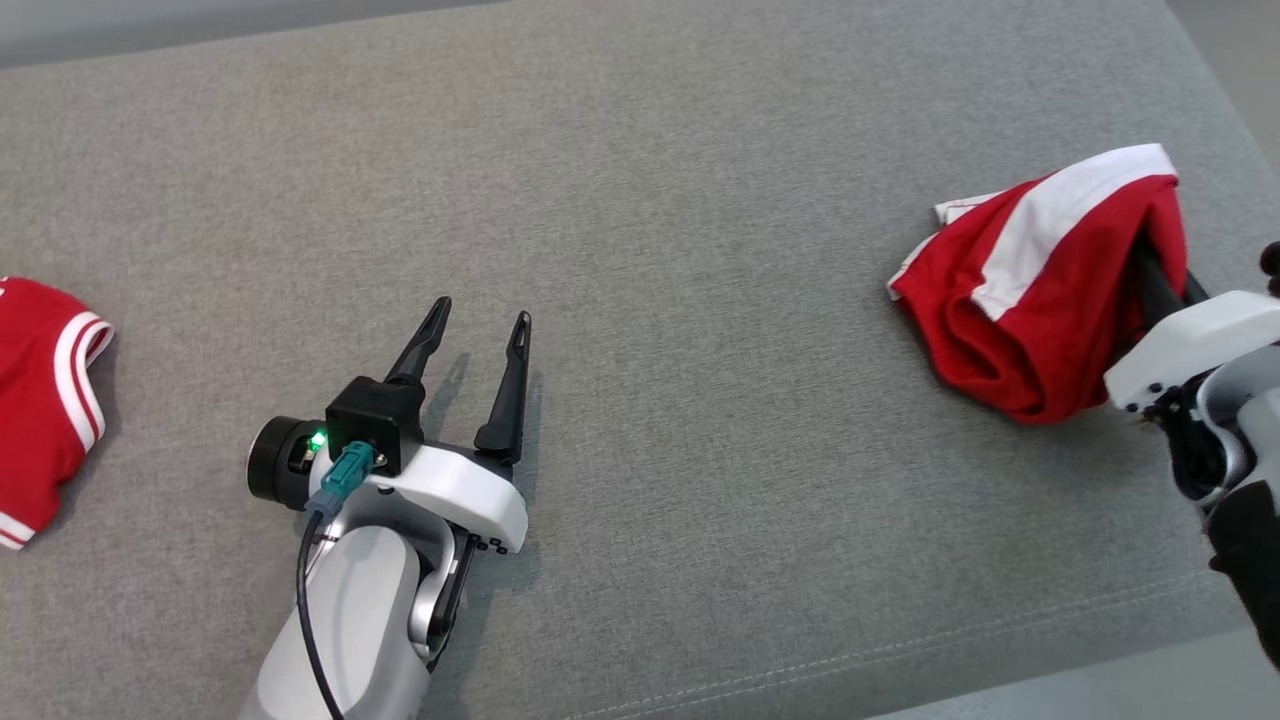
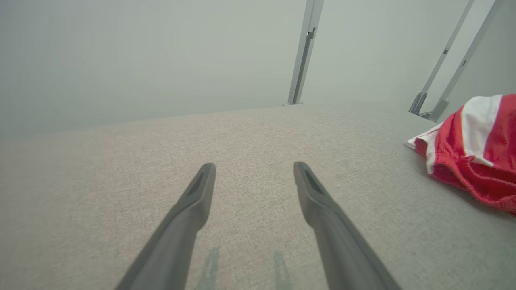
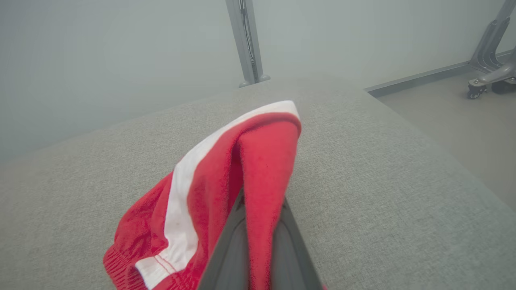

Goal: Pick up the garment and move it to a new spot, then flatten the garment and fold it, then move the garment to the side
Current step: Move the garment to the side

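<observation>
The garment [image 1: 1040,300] is a red piece with a broad white stripe, bunched up near the right end of the grey fabric-covered table [image 1: 640,200]. My right gripper [image 1: 1158,285] is shut on a fold of it, and the cloth drapes over the fingers and hides their tips. In the right wrist view the red cloth [image 3: 209,189] rises between the two dark fingers [image 3: 229,249]. My left gripper [image 1: 481,310] stands open over bare table at the lower left of centre, far from the garment. The left wrist view has the open fingers [image 2: 189,209] and the garment [image 2: 475,161] at its right edge.
A second red garment with white trim [image 1: 40,400] lies at the table's far left edge. The table's right edge [image 3: 443,149] drops to the floor, where a wheeled stand [image 3: 487,76] is parked. Metal posts [image 2: 302,52] stand behind the table.
</observation>
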